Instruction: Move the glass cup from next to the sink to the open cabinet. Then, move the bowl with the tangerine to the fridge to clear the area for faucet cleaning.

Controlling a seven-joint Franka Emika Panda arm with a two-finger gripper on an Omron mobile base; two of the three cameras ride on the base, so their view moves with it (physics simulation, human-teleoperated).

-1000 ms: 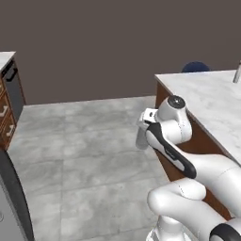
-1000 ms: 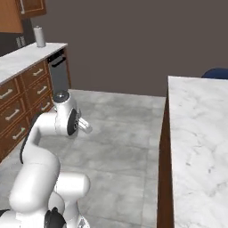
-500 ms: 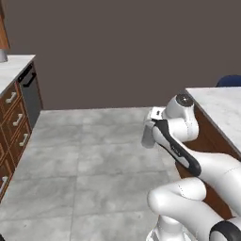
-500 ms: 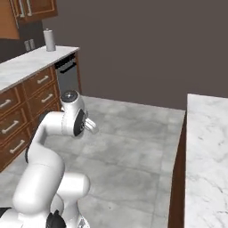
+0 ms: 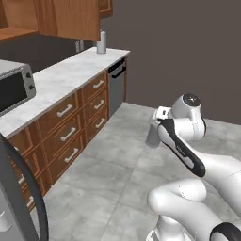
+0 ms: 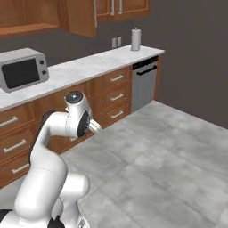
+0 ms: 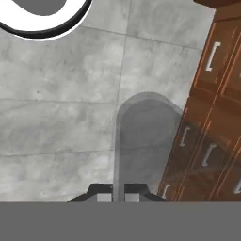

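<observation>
The glass cup (image 7: 143,141), a translucent grey tumbler, is clamped between my gripper's (image 7: 120,196) fingers and points down over the grey tiled floor beside brown drawer fronts. In the left base view the gripper (image 5: 155,126) is tucked close to the arm, with the glass cup (image 5: 152,135) hanging under the hand. The right base view puts the gripper (image 6: 94,128) in front of the drawers. The open cabinet (image 6: 26,18), brown wood with a plank shelf, hangs above the microwave. Sink, faucet, bowl and tangerine are out of view; the fridge's edge shows at the lower left of the left base view.
A marble counter (image 5: 70,75) on wooden drawers (image 5: 70,134) runs along the left. On it stand a microwave (image 6: 24,69) and a grey canister (image 6: 136,39). A steel dishwasher (image 6: 144,84) ends the row. Bare floor (image 6: 169,160) stretches to the right.
The whole picture has swung round with the base: the marble island has left view, and the counter with drawers and microwave has come in. The arm's pose and its hold on the cup are unchanged.
</observation>
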